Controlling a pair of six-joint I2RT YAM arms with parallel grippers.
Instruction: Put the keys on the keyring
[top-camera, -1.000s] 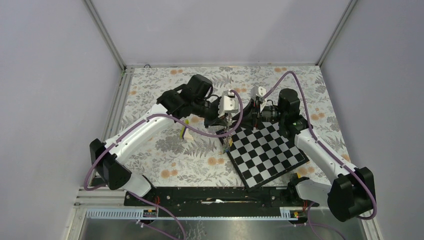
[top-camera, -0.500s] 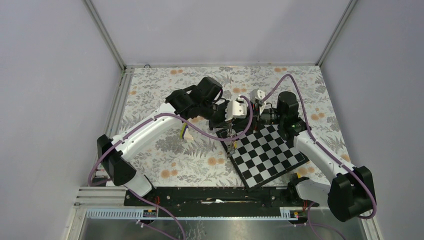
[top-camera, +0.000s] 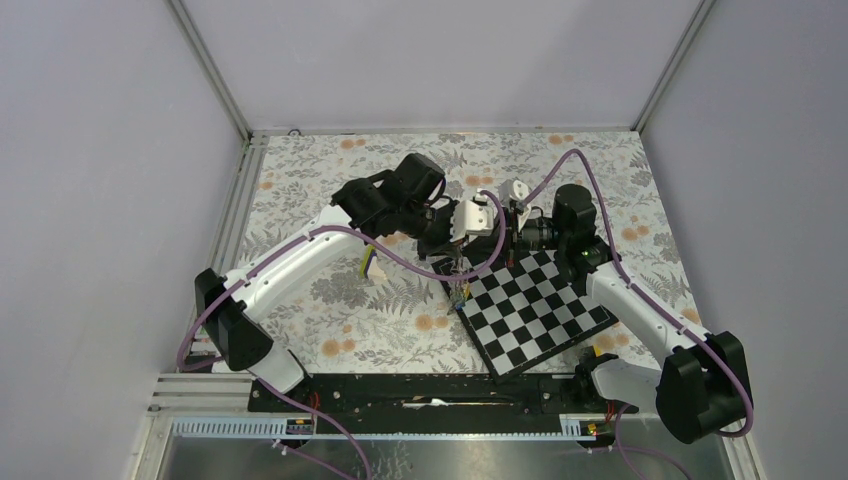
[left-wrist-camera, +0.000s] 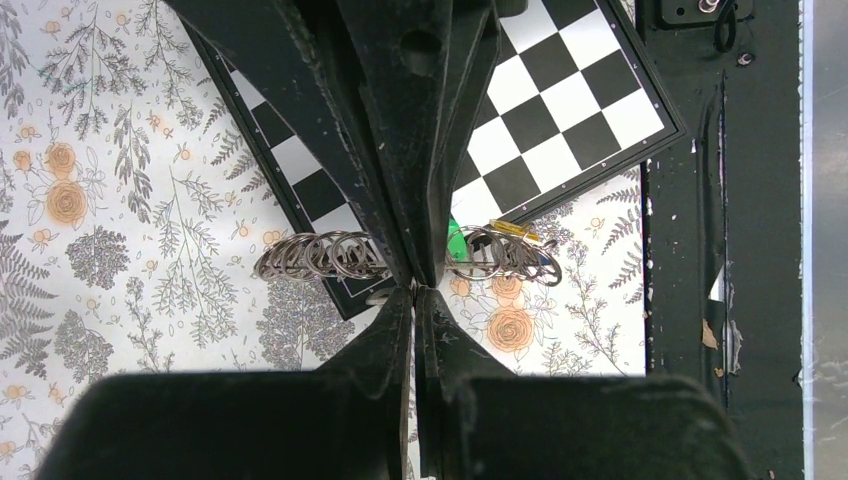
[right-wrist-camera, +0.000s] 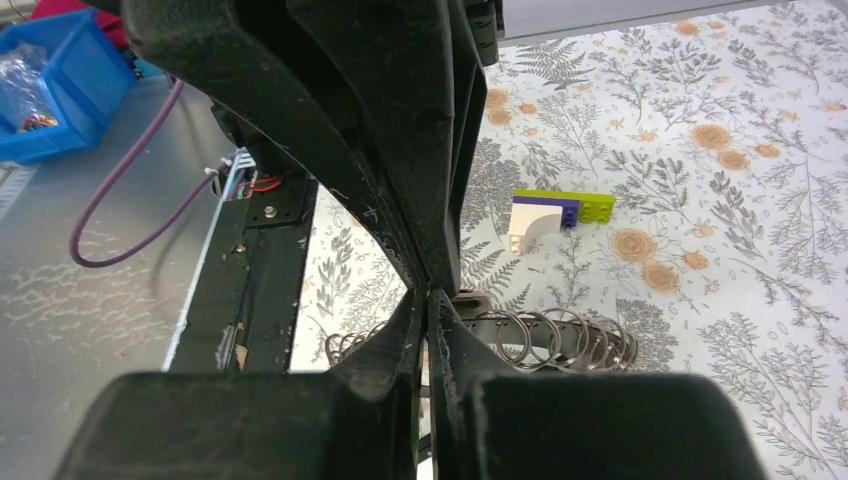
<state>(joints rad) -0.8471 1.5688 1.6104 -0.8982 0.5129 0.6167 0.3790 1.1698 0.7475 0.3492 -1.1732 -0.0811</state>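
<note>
over the left corner of the chessboard the threading step is judged to be in hand, with the two claws met tip to tip. the left gripper is seen clamped tight on the rim of the keyring. the ring is held in the air and viewed edge-on, its coils spread to either side of the pinch. the right gripper is brought to the same spot from the opposite side, its jaws drawn narrow; whether the coil or a key is pinched there cannot be told. the keys are found hanging just beneath the pinch point (green, yellow and blue heads are made out against the coil in the left wrist view, the black one is not). they are so close to the ring that they are touching it or nearly so. next, a key's hole is judged to need guiding onto a parted coil end while the ring is kept steady.
</note>
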